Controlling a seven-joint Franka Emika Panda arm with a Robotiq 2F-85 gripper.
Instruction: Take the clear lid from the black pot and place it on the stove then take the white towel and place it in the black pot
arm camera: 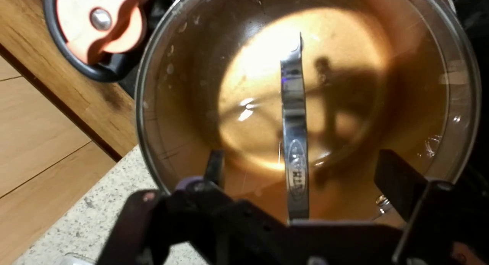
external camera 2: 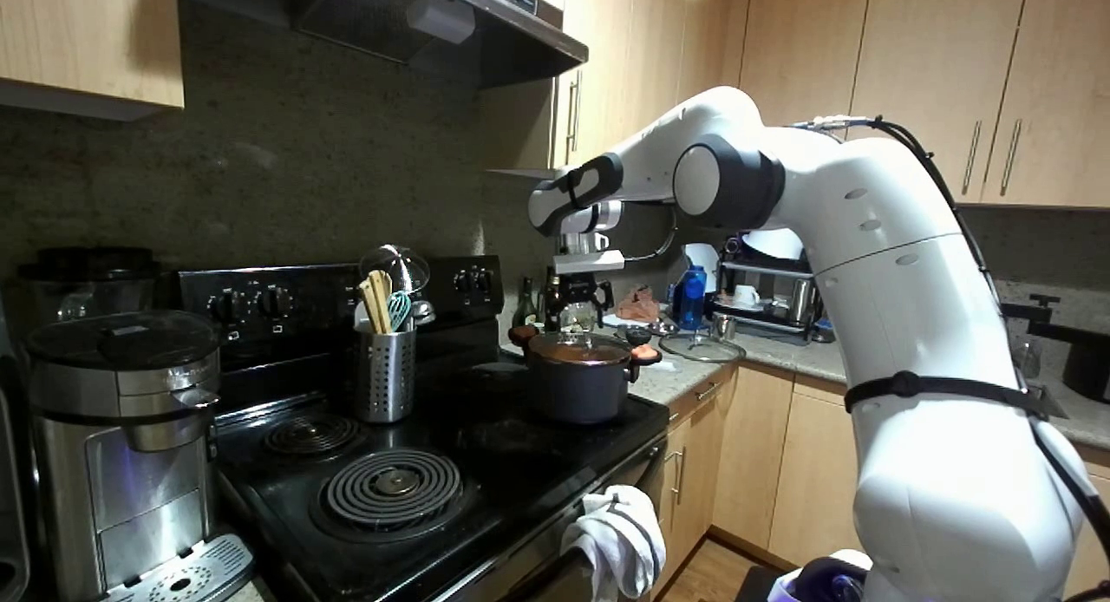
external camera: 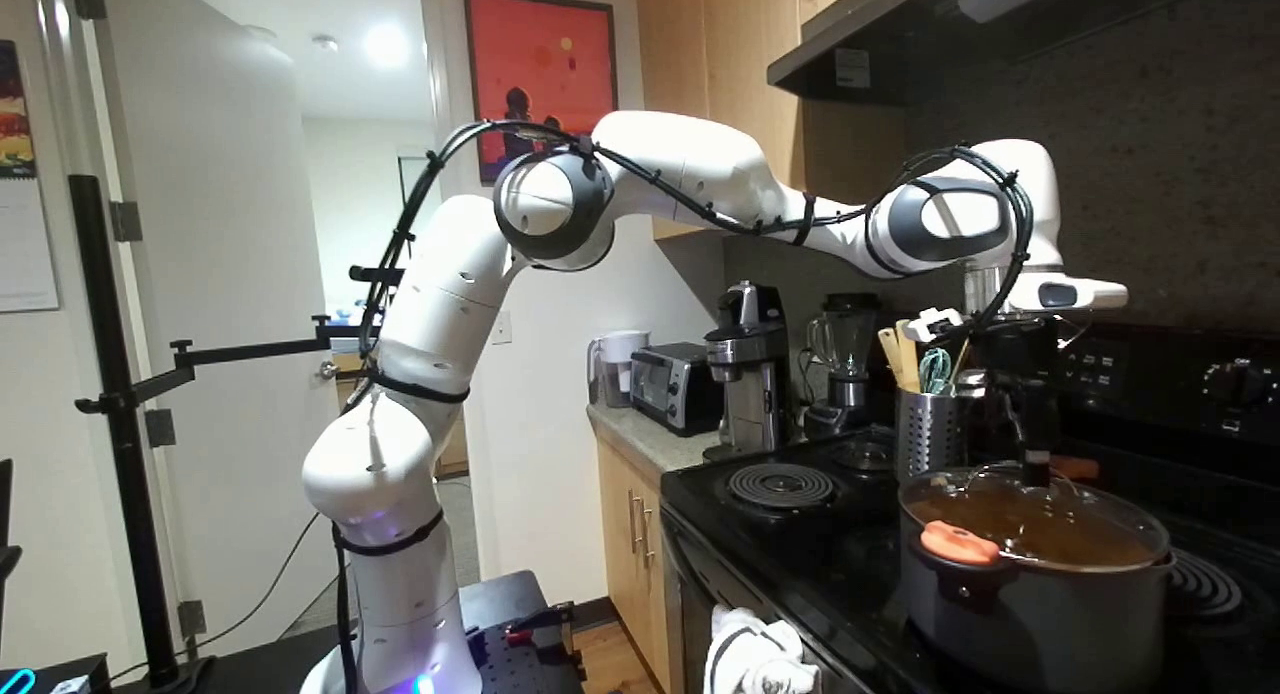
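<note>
In an exterior view, the white arm (external camera: 690, 159) is stretched from the left out over the stove (external camera: 855, 564). The white towel (external camera: 760, 659) is hung on the front of the stove, well apart from the pincer (arm camera: 300, 161). More to the right, a steel holder (external camera: 930, 434) is stood up on the stove. At the right, the black pot (external camera: 1040, 624) is set on the stove. It is covered by the clear lid (external camera: 1085, 534), and the pincer is pointed straight down, right over that lid.

In the wrist view, an orange grip (arm camera: 74, 26) of the pot is shown at the top left, and a speckled surface (arm camera: 88, 223) is shown below it. Next, one finger (arm camera: 215, 167) is seen over the lid. Then the lid's shiny handle (arm camera: 296, 131) is seen, about in the middle of the gap. Then the other finger (arm camera: 401, 186) is seen. The pincer is spread wide, and nothing is held in it. A space is left on each side of the handle. The lid is wider than the gap, so its rim is seen past both fingers. Whether the glass is touched by the fingers cannot be told.
</note>
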